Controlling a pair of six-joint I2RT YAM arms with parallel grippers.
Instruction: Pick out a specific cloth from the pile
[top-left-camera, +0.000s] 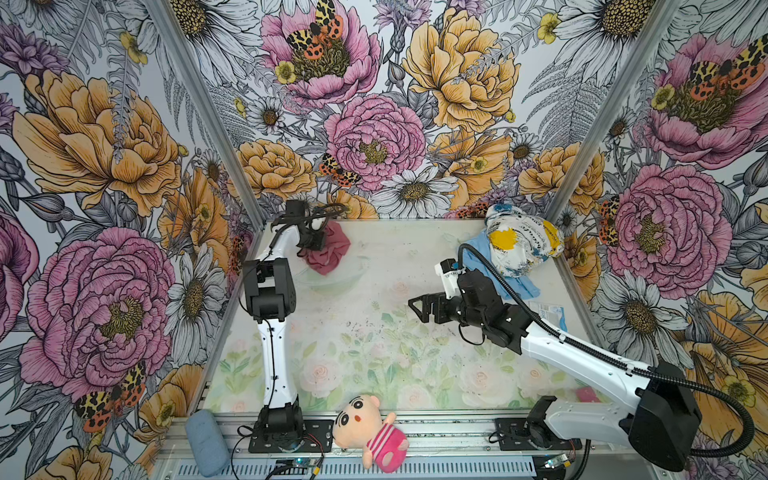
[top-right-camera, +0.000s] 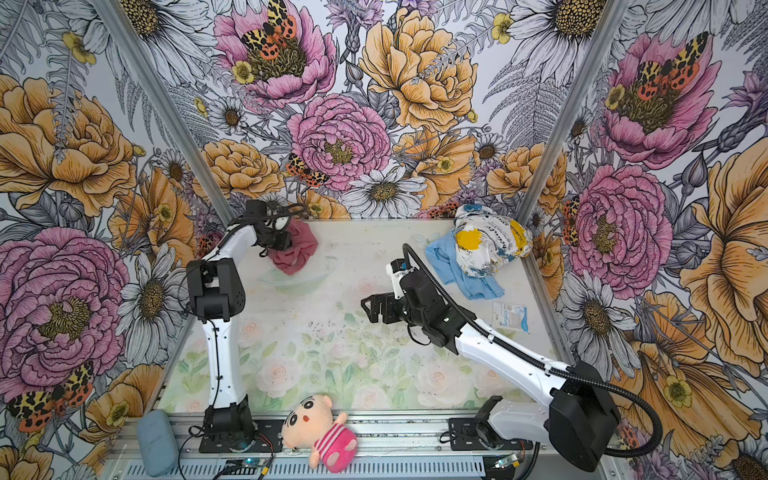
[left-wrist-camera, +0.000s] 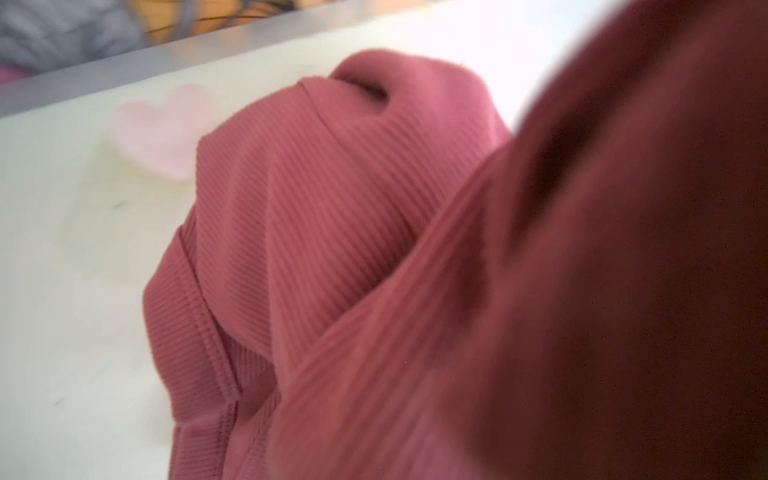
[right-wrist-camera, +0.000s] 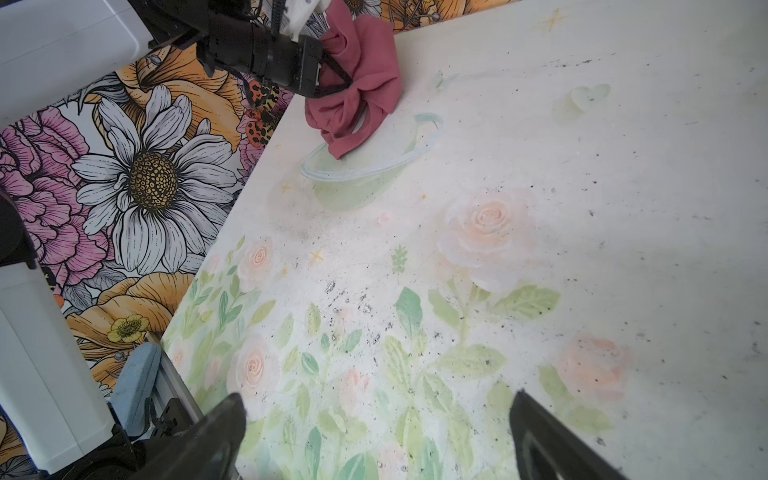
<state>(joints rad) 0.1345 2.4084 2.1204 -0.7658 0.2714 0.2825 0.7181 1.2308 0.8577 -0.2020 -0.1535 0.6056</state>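
The cloth (top-left-camera: 330, 251) (top-right-camera: 297, 249), plain dusty red and ribbed, is bunched at the far left of the table. My left gripper (top-left-camera: 319, 243) (top-right-camera: 286, 243) (right-wrist-camera: 347, 83) is shut on its upper folds, and its lower tip rests on the table. In the left wrist view the cloth (left-wrist-camera: 332, 208) fills most of the frame and hides the jaws. The pile (top-left-camera: 521, 245) (top-right-camera: 490, 243) lies at the far right: white printed fabric with yellow blotches over a light blue cloth (top-left-camera: 515, 282). My right gripper (top-left-camera: 417, 309) (top-right-camera: 370, 309) (right-wrist-camera: 378, 399) hovers open over mid-table, holding nothing.
A plush doll (top-left-camera: 370, 432) lies on the front rail, with a blue-grey pad (top-left-camera: 206, 440) at the front left. A small printed packet (top-left-camera: 548, 313) sits by the right wall and a pink item (top-left-camera: 586, 392) behind the right arm. Flowered walls enclose three sides.
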